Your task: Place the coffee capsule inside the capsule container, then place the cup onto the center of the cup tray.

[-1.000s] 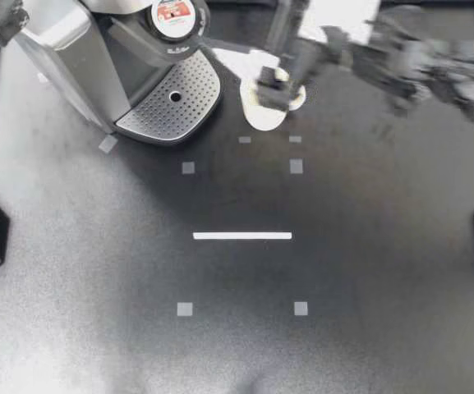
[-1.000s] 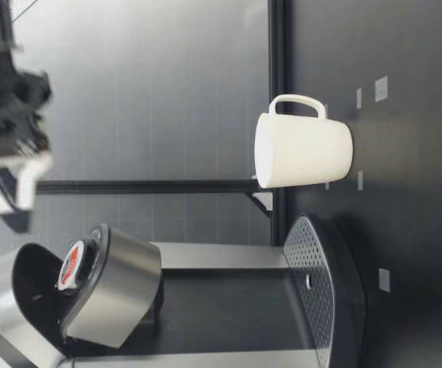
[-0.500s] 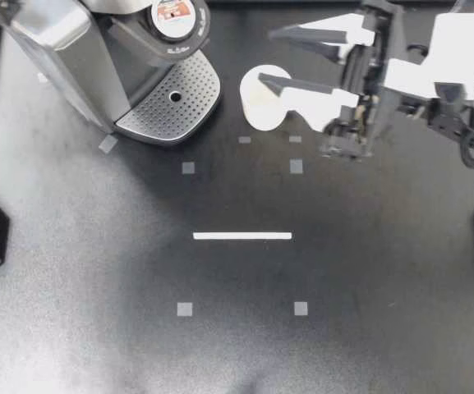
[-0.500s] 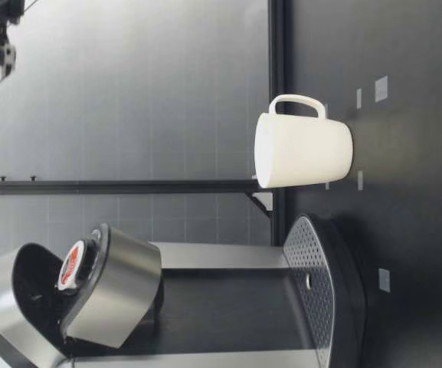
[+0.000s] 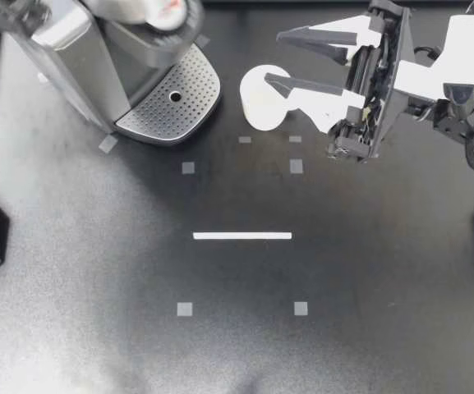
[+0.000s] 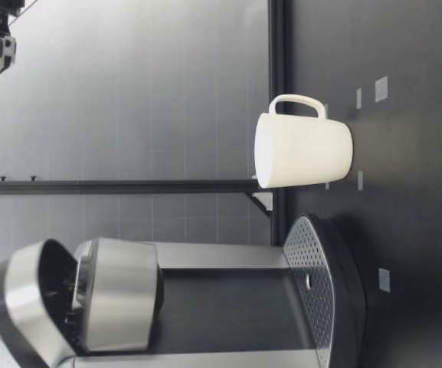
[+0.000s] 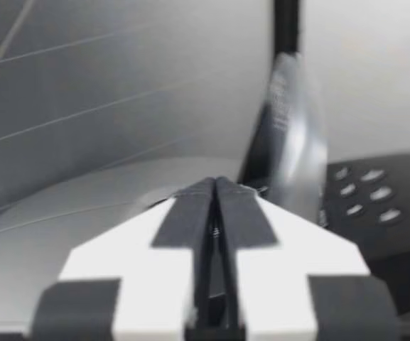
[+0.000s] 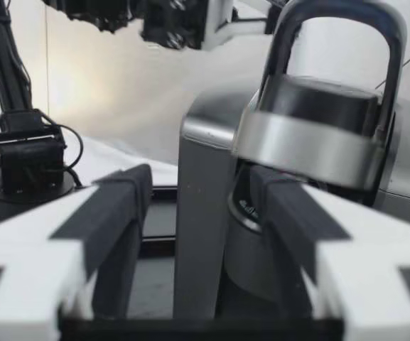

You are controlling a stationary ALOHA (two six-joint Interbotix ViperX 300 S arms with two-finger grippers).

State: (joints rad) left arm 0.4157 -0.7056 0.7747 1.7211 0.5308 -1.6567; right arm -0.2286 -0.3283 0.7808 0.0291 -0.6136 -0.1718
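Right end effector [image 5: 273,57] is hovering wide open, holding nothing, cup [image 5: 254,103] partly under one finger; an off-centre descent is probably risking a struck rim and tipping.

The lid [image 6: 117,295] drops, the right gripper [image 5: 273,57] backs off.
The lid is only partway down, the capsule [image 5: 167,10] hidden from the low camera; the right gripper, earlier over the cup [image 5: 257,103], now hangs beside it, fingers spread.

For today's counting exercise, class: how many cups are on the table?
1: the white cup stands upright beside the coffee machine's cup tray, near my open right hand. None seems hidden.
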